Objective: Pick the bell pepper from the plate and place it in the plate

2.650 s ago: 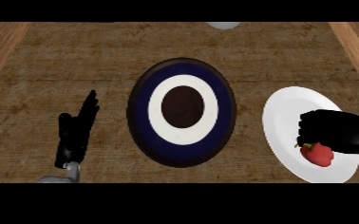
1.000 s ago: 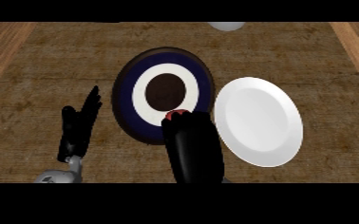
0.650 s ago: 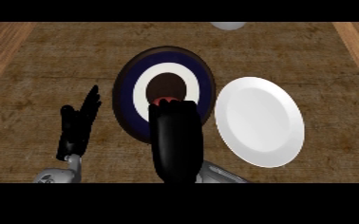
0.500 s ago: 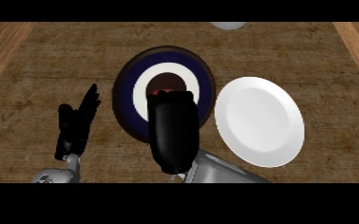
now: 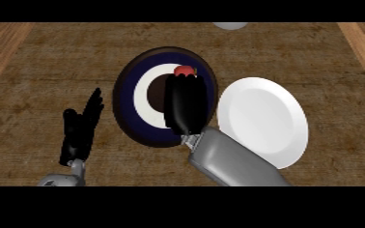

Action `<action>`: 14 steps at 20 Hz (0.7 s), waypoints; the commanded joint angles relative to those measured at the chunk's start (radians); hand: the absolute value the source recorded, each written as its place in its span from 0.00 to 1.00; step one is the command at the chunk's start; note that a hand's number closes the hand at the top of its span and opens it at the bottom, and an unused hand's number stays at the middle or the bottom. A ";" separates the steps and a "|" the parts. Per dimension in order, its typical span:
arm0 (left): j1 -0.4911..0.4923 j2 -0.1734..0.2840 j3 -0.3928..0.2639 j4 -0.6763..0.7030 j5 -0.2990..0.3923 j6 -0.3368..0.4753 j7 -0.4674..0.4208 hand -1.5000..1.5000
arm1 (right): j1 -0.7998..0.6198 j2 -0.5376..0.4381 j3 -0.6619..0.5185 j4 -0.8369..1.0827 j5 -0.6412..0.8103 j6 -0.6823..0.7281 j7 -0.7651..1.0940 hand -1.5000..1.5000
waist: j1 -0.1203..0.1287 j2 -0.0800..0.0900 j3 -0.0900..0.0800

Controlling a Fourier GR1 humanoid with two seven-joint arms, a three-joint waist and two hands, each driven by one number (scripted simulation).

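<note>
A red bell pepper (image 5: 184, 70) shows at the fingertips of my right hand (image 5: 185, 101), over the upper part of the dark blue plate (image 5: 128, 101) with white and brown rings. The hand lies stretched across that plate, fingers pointing away, and hides most of the pepper. Whether the pepper rests on the plate or is held above it, I cannot tell. The white plate (image 5: 264, 121) lies bare to the right of the blue one. My left hand (image 5: 80, 130) rests open at the lower left, fingers up.
A pale round object (image 5: 230, 25) peeks in at the top edge of the wooden counter. Lighter wood strips run along the counter's far left and far right sides.
My right hand has carried the pepper from the white plate leftward and then further up over the blue plate. The white plate now lies bare. The left hand has stayed still.
</note>
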 commanded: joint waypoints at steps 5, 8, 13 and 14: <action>-0.008 0.000 0.012 0.029 -0.016 -0.007 -0.024 0.50 | 0.009 0.003 -0.114 0.163 -0.236 0.091 -0.135 0.00 | -0.008 0.000 0.000; -0.007 -0.015 0.002 -0.008 -0.026 0.008 0.031 0.50 | 0.042 0.003 -0.094 0.159 -0.279 0.113 -0.228 0.00 | -0.012 -0.002 0.000; 0.028 -0.003 0.026 -0.027 0.004 -0.021 0.010 0.50 | 0.070 -0.021 -0.134 0.014 -0.333 0.027 -0.407 0.00 | -0.018 -0.005 0.001; -0.001 0.026 0.068 0.048 0.012 -0.039 -0.062 0.50 | 0.059 -0.006 -0.160 0.030 -0.359 -0.019 -0.466 0.00 | -0.017 0.001 0.000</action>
